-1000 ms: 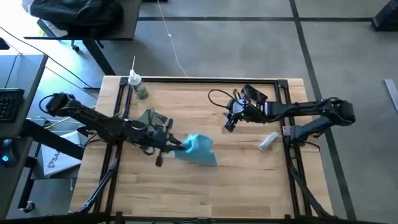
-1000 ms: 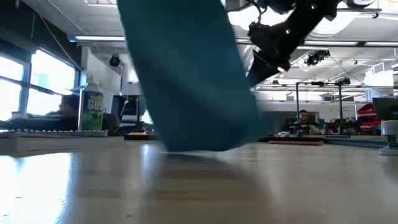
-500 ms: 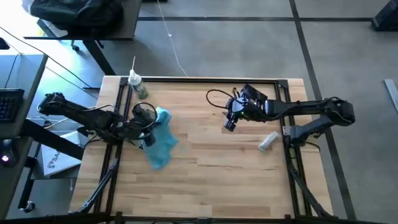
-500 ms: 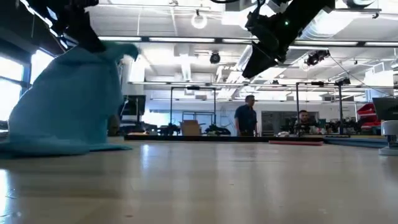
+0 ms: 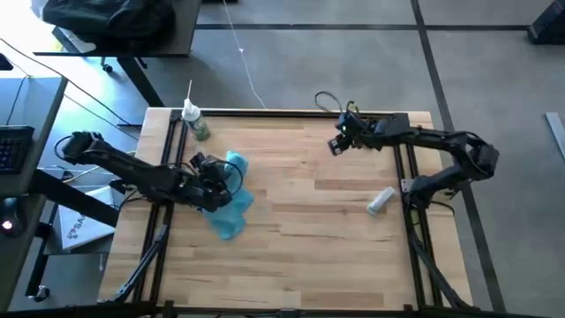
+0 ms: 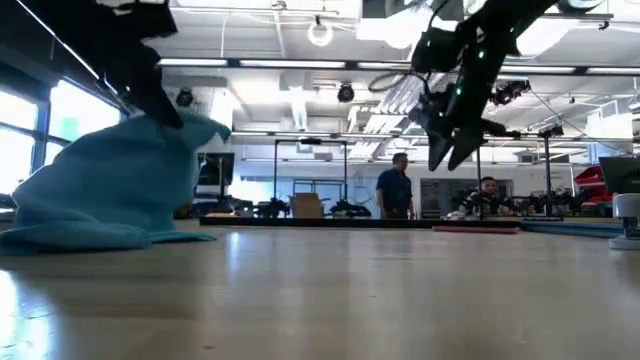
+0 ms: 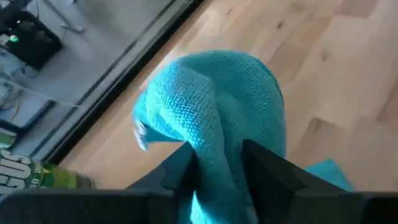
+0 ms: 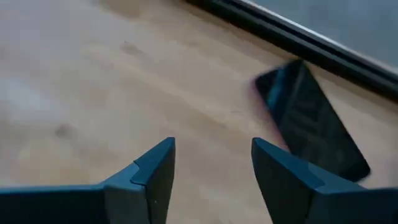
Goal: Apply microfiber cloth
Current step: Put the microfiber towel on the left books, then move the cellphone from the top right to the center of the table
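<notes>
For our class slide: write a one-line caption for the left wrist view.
Left gripper shut on a bunched turquoise microfiber cloth above the wooden table.

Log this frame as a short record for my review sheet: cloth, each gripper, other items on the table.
cloth: microfiber cloth, bunched, lower part resting on the table, left side
left gripper: left gripper shut on the cloth, fingers pinching a fold
right gripper: right gripper open, empty, above the far right of the table near a dark flat phone-like object
other items: green spray bottle at far left corner; small white cylinder near right edge
</notes>
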`<move>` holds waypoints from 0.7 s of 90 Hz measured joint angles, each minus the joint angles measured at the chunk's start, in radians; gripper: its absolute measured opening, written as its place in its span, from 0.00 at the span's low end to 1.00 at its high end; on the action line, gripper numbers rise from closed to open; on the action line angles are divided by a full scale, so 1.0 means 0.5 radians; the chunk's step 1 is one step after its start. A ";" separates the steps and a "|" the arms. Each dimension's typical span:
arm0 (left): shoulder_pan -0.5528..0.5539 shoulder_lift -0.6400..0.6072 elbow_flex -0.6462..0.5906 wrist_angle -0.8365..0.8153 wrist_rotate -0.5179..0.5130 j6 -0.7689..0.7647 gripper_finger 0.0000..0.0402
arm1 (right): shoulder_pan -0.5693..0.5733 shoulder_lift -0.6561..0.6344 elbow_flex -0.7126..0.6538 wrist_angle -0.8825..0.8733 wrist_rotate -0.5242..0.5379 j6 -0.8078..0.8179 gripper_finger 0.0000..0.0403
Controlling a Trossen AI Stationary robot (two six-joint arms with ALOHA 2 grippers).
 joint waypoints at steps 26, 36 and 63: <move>-0.020 0.080 0.267 0.013 0.822 0.272 0.39 | -0.326 0.325 0.000 0.120 -0.048 0.255 0.48; -0.055 0.050 0.342 0.015 0.854 0.502 0.38 | -0.452 0.453 0.000 0.138 -0.047 0.299 0.46; -0.063 0.027 0.375 0.445 0.071 0.895 0.36 | -0.543 0.636 0.006 0.208 0.043 0.182 0.40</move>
